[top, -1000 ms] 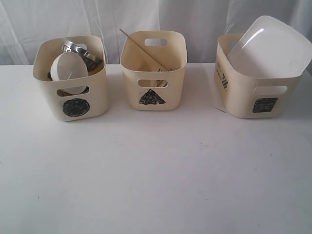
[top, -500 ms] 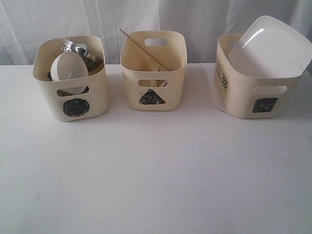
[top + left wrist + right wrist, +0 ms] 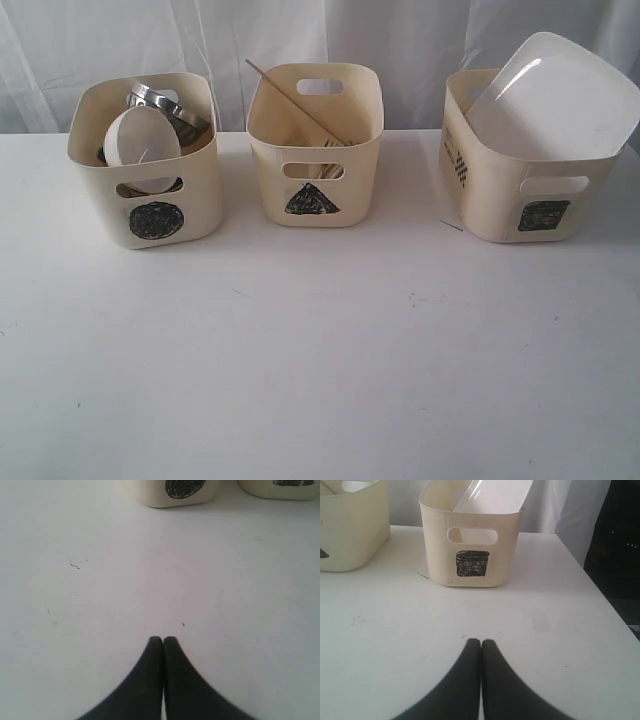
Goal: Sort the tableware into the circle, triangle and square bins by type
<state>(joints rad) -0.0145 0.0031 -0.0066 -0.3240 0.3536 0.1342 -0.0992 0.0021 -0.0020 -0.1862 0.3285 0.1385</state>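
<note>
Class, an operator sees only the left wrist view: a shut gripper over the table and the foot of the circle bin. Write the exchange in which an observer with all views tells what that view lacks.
Operator: What sits in the circle bin?
Observer: A small white bowl, tilted, with steel ware behind it.
Operator: And the square bin?
Observer: A large white plate leans in it, jutting above the rim.

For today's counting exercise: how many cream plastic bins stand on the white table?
3: the cream plastic bin marked with a circle at left, the triangle-marked bin in the middle, the square-marked bin at right. None appears hidden.
</note>
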